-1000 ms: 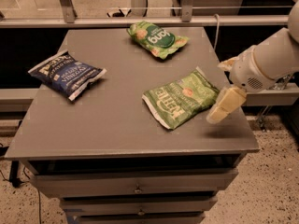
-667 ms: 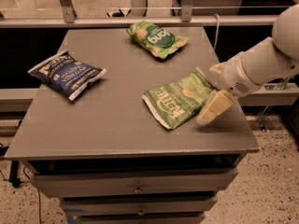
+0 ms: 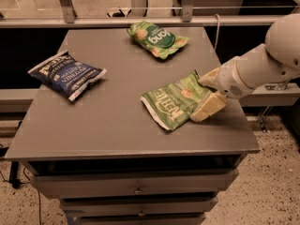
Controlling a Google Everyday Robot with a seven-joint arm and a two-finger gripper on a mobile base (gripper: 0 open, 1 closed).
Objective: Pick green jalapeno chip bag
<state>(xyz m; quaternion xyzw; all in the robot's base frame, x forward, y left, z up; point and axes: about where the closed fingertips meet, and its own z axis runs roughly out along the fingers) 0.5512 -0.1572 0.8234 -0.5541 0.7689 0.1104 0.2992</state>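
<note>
The green jalapeno chip bag (image 3: 174, 101) lies flat on the grey table (image 3: 112, 121), right of the middle, with white "Kettle" lettering facing up. My gripper (image 3: 206, 93) comes in from the right on a white arm (image 3: 262, 64). It is open, low at the bag's right end. One cream finger (image 3: 208, 108) rests by the bag's lower right edge. The other finger (image 3: 209, 78) is at its upper right corner. The bag's right end lies between them, and the bag still lies on the table.
A smaller bright green bag (image 3: 158, 39) lies at the back middle. A dark blue bag (image 3: 66, 74) lies at the left. The table's right edge is just under my arm. Drawers (image 3: 136, 186) front the table below. A metal rail (image 3: 140, 21) runs behind it.
My gripper has moved left and lower, from beside the bag to straddling its right end. The jalapeno bag has shifted slightly left; the other bags have not moved.
</note>
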